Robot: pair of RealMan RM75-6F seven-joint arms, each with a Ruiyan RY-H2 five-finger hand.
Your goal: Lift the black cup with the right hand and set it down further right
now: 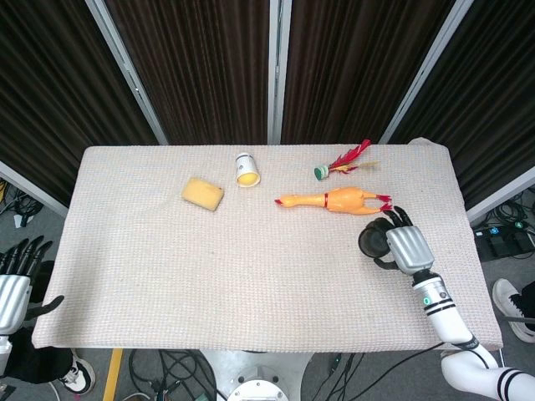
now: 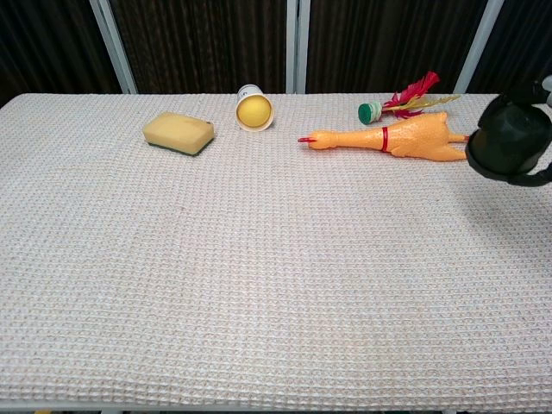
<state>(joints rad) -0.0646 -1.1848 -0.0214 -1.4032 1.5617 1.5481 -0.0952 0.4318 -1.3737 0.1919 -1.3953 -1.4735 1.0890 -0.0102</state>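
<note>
The black cup (image 1: 373, 241) (image 2: 507, 141) is gripped by my right hand (image 1: 402, 246) at the right side of the table, just in front of the rubber chicken's tail. In the chest view the cup hangs at the right edge with dark fingers (image 2: 528, 179) curled under it. Whether its base touches the cloth I cannot tell. My left hand (image 1: 15, 288) hangs off the table's left edge, raised above table height, holding nothing, fingers apart.
A yellow rubber chicken (image 1: 333, 200) (image 2: 394, 138) lies close behind the cup. A red-feathered shuttlecock (image 1: 342, 163) (image 2: 399, 99), a tipped white cup (image 1: 246, 170) (image 2: 254, 109) and a yellow sponge (image 1: 203, 194) (image 2: 178, 133) lie along the back. The table's right edge (image 1: 476, 267) is near.
</note>
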